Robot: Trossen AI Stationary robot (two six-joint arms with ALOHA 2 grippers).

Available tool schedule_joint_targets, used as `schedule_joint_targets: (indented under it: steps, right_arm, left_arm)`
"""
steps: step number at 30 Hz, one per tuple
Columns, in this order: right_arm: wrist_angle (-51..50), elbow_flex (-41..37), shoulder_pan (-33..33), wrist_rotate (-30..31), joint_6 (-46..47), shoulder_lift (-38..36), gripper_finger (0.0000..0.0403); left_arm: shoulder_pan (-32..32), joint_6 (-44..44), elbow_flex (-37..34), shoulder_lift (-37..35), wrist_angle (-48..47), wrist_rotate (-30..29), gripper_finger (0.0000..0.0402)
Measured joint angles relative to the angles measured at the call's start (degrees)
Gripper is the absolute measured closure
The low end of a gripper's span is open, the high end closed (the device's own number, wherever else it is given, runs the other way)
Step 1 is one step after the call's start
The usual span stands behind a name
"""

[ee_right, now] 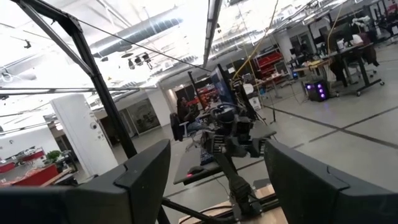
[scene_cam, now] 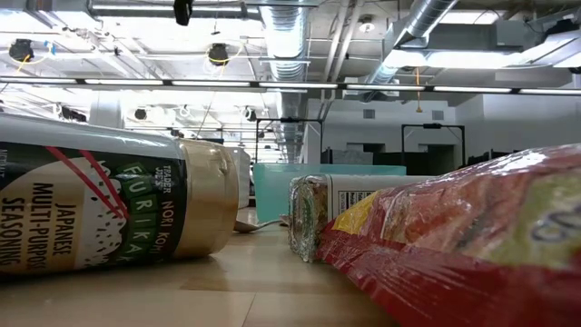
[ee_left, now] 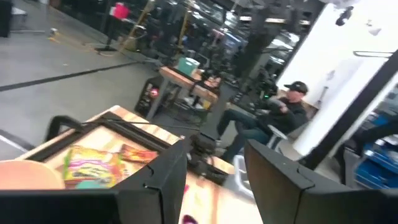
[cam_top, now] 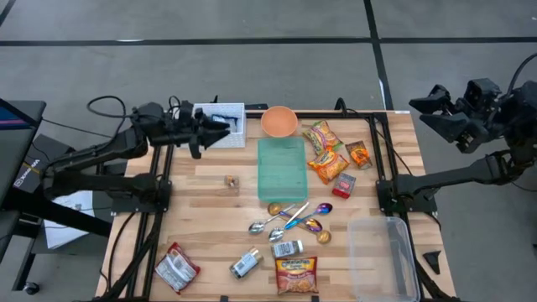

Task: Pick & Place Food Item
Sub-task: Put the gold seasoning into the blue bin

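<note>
Food items lie on the wooden table (cam_top: pixel 210 210): snack packets (cam_top: pixel 325 149) at the far right, a ramen packet (cam_top: pixel 295 275) and a red-and-white bag (cam_top: pixel 176 268) near the front edge, and two seasoning jars (cam_top: pixel 245 264) lying on their sides. In the low view the furikake jar (scene_cam: pixel 100 204) and the red packet (scene_cam: pixel 472 236) fill the foreground. My left gripper (cam_top: pixel 225 124) (ee_left: pixel 216 149) is open, held level above the white box (cam_top: pixel 226 126) at the far left, holding nothing. My right gripper (cam_top: pixel 419 107) (ee_right: pixel 217 149) is open, raised beyond the table's right edge.
A teal container (cam_top: pixel 281 168) stands mid-table with an orange bowl (cam_top: pixel 278 122) behind it. Spoons (cam_top: pixel 289 220) lie in front of it. A clear tub (cam_top: pixel 382 256) sits at the near right, a small cube (cam_top: pixel 231 180) left of centre. A seated person (ee_left: pixel 273 118) is beyond the table.
</note>
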Motion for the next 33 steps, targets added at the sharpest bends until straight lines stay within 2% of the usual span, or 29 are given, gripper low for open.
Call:
schedule_joint_targets:
  steps: [5,13,17,29,33]
  right_arm:
    - [-0.04,0.00,0.00,0.02,1.36,0.08,0.0147]
    - [0.08,0.00,0.00,1.36,3.13,0.42,0.0147]
    - [0.03,-0.02,0.00,1.33,3.17,1.43,0.0147]
    - [0.53,0.00,0.04,1.16,8.93,5.23,0.0147]
    - [0.44,-0.05,0.04,-0.64,9.78,5.93,0.0147]
  left_arm:
    - [-7.65,-0.06,0.00,0.00,2.22,-3.56,0.0226]
    - [-20.78,-1.55,0.00,0.44,5.14,-5.49,0.0148]
    - [-25.83,-1.51,0.02,0.72,8.24,-6.55,0.0121]
    - [-37.40,-5.79,0.04,3.76,6.93,-7.99,0.0115]
    - [-45.67,-11.27,0.04,6.93,4.60,-13.94,0.0122]
